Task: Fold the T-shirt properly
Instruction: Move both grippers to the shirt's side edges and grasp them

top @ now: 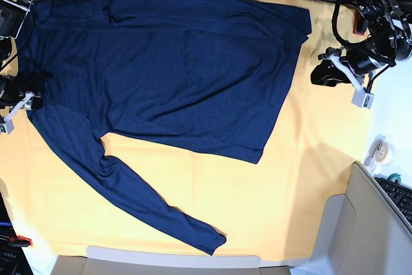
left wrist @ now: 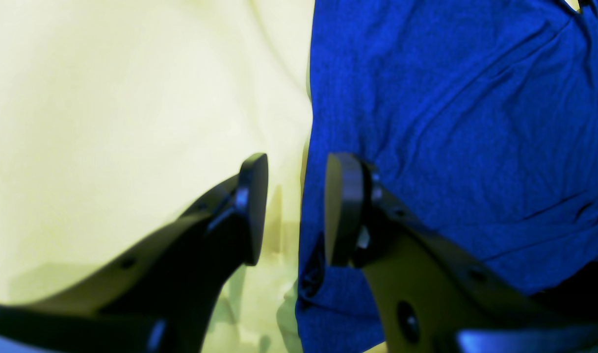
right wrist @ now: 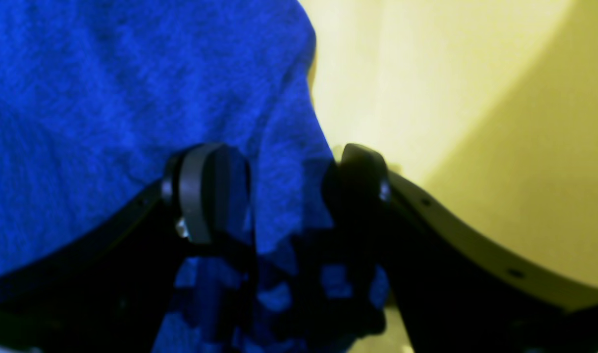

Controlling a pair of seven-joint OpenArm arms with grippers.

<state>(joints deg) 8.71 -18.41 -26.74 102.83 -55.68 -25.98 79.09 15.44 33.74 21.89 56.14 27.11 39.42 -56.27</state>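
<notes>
Two jaws of your left gripper [left wrist: 296,211] stand parted in the left wrist view, straddling the T-shirt [left wrist: 455,127] edge; one jaw sits over the yellow cloth [left wrist: 107,113], the other over blue fabric, and nothing is pinched between them.

Your right wrist view shows the right gripper [right wrist: 284,196] with jaws wide, a fold of T-shirt [right wrist: 107,88] between them; you cannot tell whether they grip it.

From the base view, the T-shirt [top: 167,56] lies spread across the yellow cloth [top: 290,185] on the counter, one sleeve trailing toward the near edge. Bare cloth lies beside that sleeve.
</notes>
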